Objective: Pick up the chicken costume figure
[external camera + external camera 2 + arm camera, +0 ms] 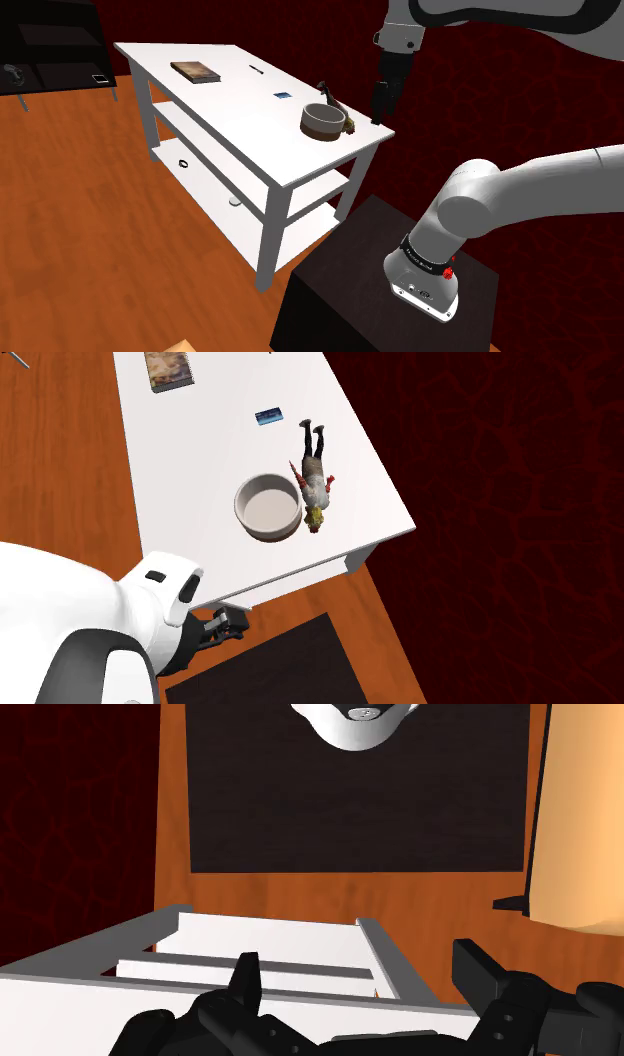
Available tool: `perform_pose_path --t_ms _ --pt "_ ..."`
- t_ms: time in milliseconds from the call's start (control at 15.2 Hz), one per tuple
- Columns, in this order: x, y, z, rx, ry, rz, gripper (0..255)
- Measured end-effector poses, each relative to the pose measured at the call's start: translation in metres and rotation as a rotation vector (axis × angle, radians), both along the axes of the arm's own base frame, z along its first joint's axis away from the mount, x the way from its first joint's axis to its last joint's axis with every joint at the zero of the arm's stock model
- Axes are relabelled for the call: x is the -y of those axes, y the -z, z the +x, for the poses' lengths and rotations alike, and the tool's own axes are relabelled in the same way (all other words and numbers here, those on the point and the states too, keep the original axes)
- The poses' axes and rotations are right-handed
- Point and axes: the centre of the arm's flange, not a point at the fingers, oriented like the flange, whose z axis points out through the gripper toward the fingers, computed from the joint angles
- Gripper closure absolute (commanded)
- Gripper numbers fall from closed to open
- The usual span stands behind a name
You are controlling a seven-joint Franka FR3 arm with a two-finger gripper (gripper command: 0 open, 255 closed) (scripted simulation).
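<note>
Claw (381, 103) hung raised by the worktop's (240, 110) edge nearest the stand (340, 300), released: in the wrist view its two black fingers (245, 984) stood well apart with nothing between them. That view looked down past the white edge to the lower shelves and orange-brown floor (300, 894). Chicken costume figure (314, 477) lay flat on the worktop near the stand-side corner, just beside the pale bowl (268, 507), between the bowl and the edge toward the dark red wall (500, 442). Its yellow head pointed to the stand-side edge and its black legs to the far end. Claw and figure were apart, with no contact. Blue card (268, 418) lay further along, beyond the figure's feet. Book (170, 370) lay near the far end.
</note>
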Motion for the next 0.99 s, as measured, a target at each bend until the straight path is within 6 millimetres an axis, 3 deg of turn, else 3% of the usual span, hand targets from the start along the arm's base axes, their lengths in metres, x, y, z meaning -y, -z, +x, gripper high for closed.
perform_pose_path --t_ms 198,660,990 --pt "0.01 0.003 0.01 0.007 -0.003 -0.001 0" --pt "0.063 0.022 0.066 0.052 -0.02 -0.011 0" --pt "0.112 0.037 0.11 0.085 -0.032 -0.019 0"
